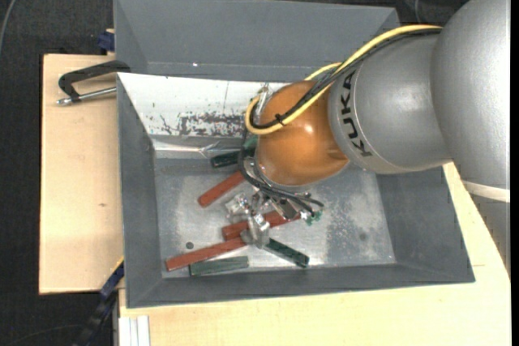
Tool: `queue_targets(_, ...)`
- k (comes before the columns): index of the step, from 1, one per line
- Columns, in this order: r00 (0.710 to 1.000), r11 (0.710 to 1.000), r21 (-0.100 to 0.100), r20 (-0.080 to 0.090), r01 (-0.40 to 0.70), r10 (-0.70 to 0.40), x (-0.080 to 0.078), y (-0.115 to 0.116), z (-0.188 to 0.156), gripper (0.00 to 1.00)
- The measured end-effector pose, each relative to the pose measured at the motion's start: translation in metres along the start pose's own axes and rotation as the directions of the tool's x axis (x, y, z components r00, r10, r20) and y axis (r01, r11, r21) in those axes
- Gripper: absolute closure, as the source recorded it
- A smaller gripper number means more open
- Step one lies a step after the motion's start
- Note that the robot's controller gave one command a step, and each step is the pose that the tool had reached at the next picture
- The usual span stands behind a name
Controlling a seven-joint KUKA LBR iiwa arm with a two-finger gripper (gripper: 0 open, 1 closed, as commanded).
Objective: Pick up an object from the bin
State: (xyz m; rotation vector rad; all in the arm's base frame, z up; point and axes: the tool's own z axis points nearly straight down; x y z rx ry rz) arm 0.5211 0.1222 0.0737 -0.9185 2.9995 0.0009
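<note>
Fingers on the gripper (253,219) read as a cluster of bright, angular metal parts below the wrist. I cannot tell how far apart they stand, nor whether anything sits between them.

Gripper position: low over the middle of the bin floor, slightly toward the front wall. Directly beneath it lies a short red-brown bar (233,232), flat and straight-edged, with a matte surface. Its left end projects from under the metal parts; I cannot tell whether they touch it.

Nearby items:
- An upper red-brown bar (219,191), same flat shape, lies tilted just left of the gripper.
- A long red-brown bar (197,256) lies near the front wall, with a dark green bar (219,265) alongside and touching it.
- A second dark green bar (289,253) lies angled just right of the gripper's front.
- A third dark green piece (225,160) rests against the back wall.

The bin (135,198) is grey sheet metal; its floor is scuffed and speckled, and its back wall carries dark scratch marks. A smooth, glossy orange cover (296,143) domes over the wrist, with a yellow cable (369,47) looped across it.
</note>
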Motion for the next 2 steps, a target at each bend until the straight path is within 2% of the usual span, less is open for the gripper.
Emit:
queue_targets(1, 0.792, 0.792, 0.004, 0.004, 0.611, -0.611, 0.011, -0.005, 0.002, 1.0)
queue_targets(2, 0.779, 0.779, 0.003, 0.003, 0.627, -0.627, 0.013, -0.001, -0.16, 1.0)
